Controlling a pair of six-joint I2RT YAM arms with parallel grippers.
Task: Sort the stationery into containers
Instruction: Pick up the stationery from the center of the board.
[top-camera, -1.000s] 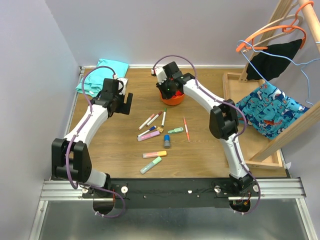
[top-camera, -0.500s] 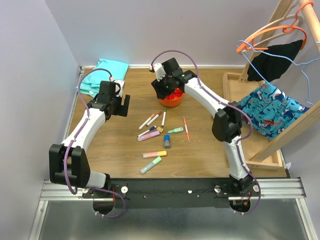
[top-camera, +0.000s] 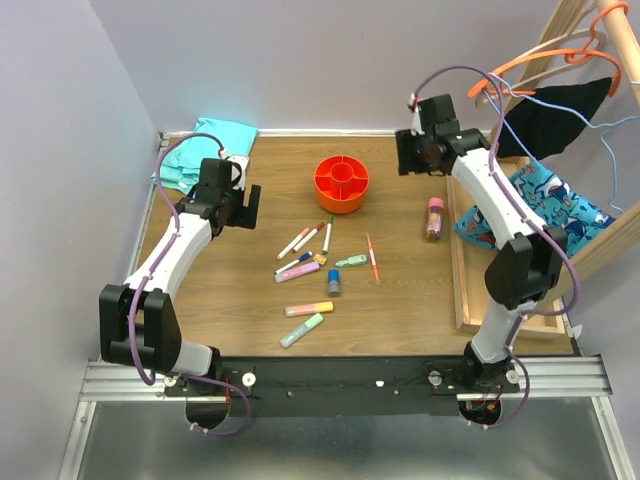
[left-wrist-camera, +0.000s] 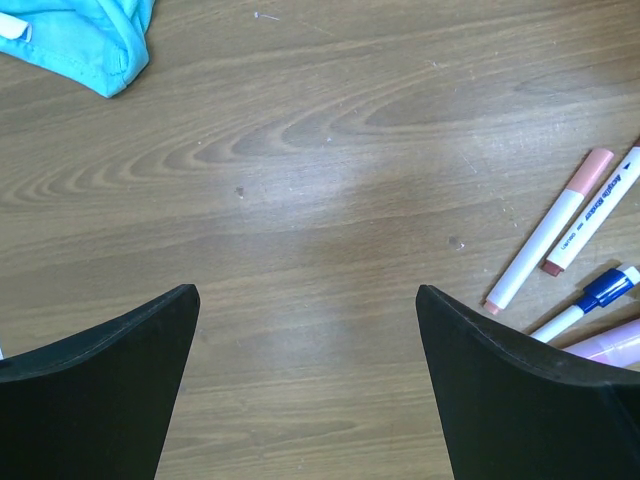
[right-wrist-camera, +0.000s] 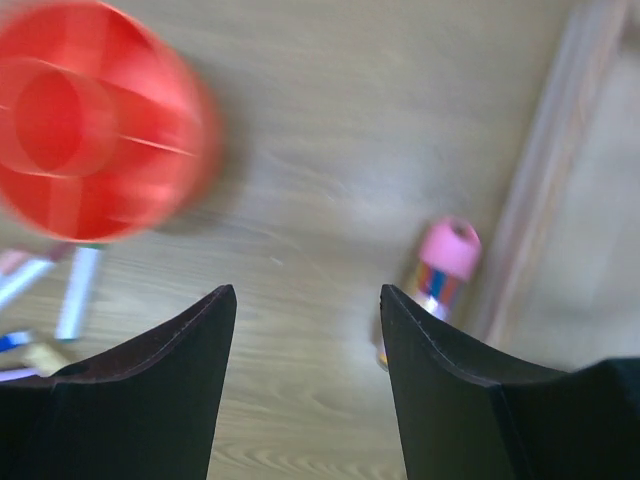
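— Look of the stationery?
— Thin white-barrelled markers (top-camera: 312, 237) fanned side by side, some pink-tipped, one blue-capped. Nearer the bases: stubby lilac-pink highlighter (top-camera: 297, 271), small tan block (top-camera: 321, 259), mint highlighter (top-camera: 351, 261), thin orange-red pen (top-camera: 372, 257), short blue-grey cylinder (top-camera: 334, 283), orange highlighter (top-camera: 309, 308), pale green highlighter (top-camera: 302, 330).
— Where?
— Loose on the wood-grain tabletop (top-camera: 230, 280), mid-table, on the near side of the round orange-red plastic organiser (top-camera: 341, 184) with curved inner compartments. Pink-capped tube (top-camera: 434, 217) well apart, just beside the rim of the shallow wooden tray (top-camera: 461, 270).
— Arms?
— Left gripper (left-wrist-camera: 305, 300) extended over bare wood left of the markers, black fingers spread wide, empty. Right gripper (right-wrist-camera: 307, 300) extended far back near the tray, fingers likewise apart, holding nothing; organiser blurred at upper left of its view.
— Else?
— Crumpled teal cloth (top-camera: 205, 150), soft and folded, at the far left corner.
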